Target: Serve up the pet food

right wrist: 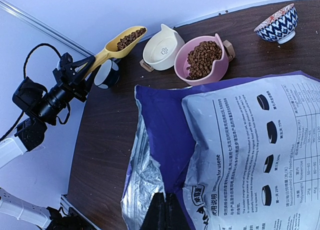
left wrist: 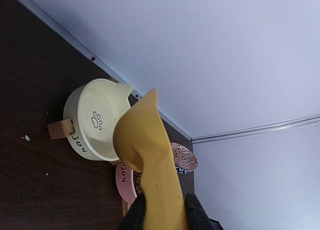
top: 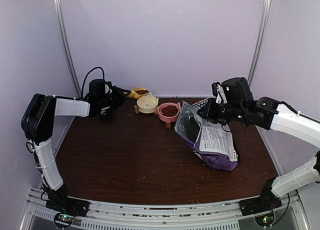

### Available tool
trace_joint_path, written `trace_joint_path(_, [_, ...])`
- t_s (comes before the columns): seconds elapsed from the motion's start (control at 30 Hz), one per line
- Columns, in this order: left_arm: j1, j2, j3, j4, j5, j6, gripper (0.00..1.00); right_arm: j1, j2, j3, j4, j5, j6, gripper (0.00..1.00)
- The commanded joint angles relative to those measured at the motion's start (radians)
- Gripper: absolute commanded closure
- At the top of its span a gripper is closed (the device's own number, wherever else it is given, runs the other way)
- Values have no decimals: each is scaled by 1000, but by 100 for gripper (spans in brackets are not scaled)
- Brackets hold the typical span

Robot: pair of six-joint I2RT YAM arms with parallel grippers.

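My left gripper (left wrist: 162,206) is shut on the handle of a yellow scoop (left wrist: 142,142). The scoop (right wrist: 125,41) hangs level above the table just left of the cream bowl (right wrist: 163,52), with pet food (right wrist: 131,38) in it. No kibble shows in the cream bowl (left wrist: 95,117). The pink bowl (right wrist: 216,70) beside it holds a heap of pet food (right wrist: 202,59). The purple bag (right wrist: 165,135) stands open and tilted at the right. My right gripper (right wrist: 165,210) is shut on the rim of the bag's mouth (top: 189,121), holding it up.
A blue patterned bowl (right wrist: 276,24) stands at the back right, close to the wall. Both feeding bowls rest on small wooden stands (left wrist: 61,128). Crumbs lie along the table's front edge (top: 165,202). The left arm's cable (top: 90,72) loops above it.
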Motion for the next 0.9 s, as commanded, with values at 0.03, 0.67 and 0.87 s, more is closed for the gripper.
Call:
trace_joint_path(0.03, [11, 48, 91, -17, 20, 80, 100, -20, 20, 28, 16, -22, -3, 100])
trace_joint_path(0.67, [10, 111, 248, -292, -25, 249, 100, -48, 46, 44, 16, -51, -12, 100])
trace_joint_path(0.87, [10, 112, 291, -380, -47, 307, 100, -47, 50, 43, 17, -56, -12, 100])
